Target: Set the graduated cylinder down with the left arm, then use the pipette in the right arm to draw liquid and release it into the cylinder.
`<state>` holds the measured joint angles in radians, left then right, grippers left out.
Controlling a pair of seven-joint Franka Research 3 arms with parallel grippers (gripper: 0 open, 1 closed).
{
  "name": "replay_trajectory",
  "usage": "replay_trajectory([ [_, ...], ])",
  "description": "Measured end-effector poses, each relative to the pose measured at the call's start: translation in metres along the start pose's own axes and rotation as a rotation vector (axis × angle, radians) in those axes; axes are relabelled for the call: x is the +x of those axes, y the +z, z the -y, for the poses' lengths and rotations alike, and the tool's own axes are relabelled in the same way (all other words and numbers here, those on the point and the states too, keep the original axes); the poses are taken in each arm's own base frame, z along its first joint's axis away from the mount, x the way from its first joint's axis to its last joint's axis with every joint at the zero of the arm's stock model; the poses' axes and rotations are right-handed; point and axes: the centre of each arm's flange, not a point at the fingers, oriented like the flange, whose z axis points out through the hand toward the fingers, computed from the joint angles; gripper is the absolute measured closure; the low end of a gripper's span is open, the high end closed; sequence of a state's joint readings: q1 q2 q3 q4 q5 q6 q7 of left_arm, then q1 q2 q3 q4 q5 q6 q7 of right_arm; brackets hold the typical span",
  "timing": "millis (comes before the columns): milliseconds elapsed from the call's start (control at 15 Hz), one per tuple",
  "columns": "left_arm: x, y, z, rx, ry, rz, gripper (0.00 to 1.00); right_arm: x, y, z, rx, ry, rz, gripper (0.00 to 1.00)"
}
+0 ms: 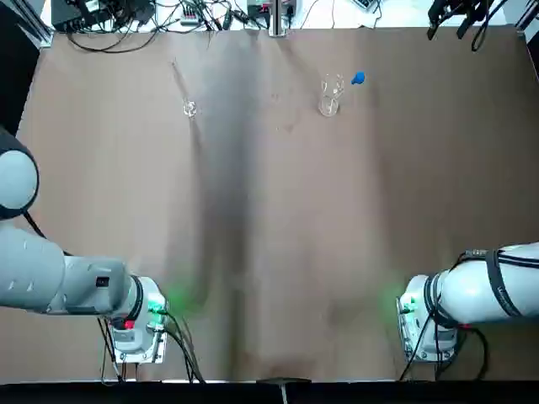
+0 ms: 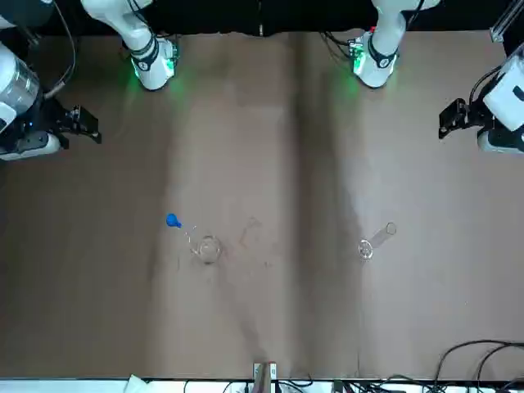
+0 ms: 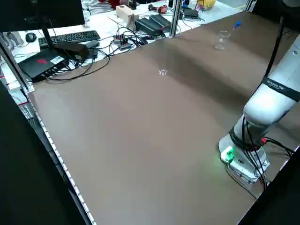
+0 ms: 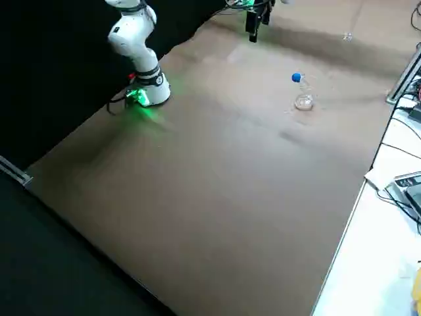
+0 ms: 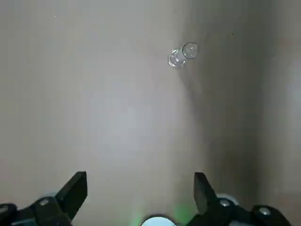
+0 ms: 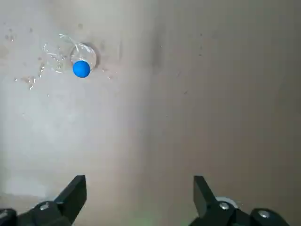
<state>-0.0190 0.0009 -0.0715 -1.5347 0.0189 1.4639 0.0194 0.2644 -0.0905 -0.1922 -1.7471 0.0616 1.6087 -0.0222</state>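
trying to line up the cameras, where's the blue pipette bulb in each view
Top: upper right, by the clear beaker; the bulb is blue.
Front: left of centre.
Left side: near the top, right of centre.
Right side: upper right.
Left wrist: not in it.
Right wrist: upper left.
Shared landmark: the beaker, beside or under the bulb in all five views that show it.

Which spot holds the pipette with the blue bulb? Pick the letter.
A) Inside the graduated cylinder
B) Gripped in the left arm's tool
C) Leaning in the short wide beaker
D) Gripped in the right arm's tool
C: the pipette's blue bulb shows by the beaker's rim, away from both open tools.
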Motion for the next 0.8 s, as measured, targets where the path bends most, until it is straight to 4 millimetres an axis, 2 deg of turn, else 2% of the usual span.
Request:
replay_trajectory([
  [400,-0.001,0.001,0.007,-0.001,-0.011,0.011,0.00,0.000,0.000,0.000,0.000,0.000,0.000,0.00],
  [600,0.003,0.006,0.032,-0.005,-0.024,0.002,0.00,0.000,0.000,0.000,0.000,0.000,0.000,0.00],
  [800,0.017,0.025,0.059,-0.012,0.182,0.002,0.00,0.000,0.000,0.000,0.000,0.000,0.000,0.00],
])
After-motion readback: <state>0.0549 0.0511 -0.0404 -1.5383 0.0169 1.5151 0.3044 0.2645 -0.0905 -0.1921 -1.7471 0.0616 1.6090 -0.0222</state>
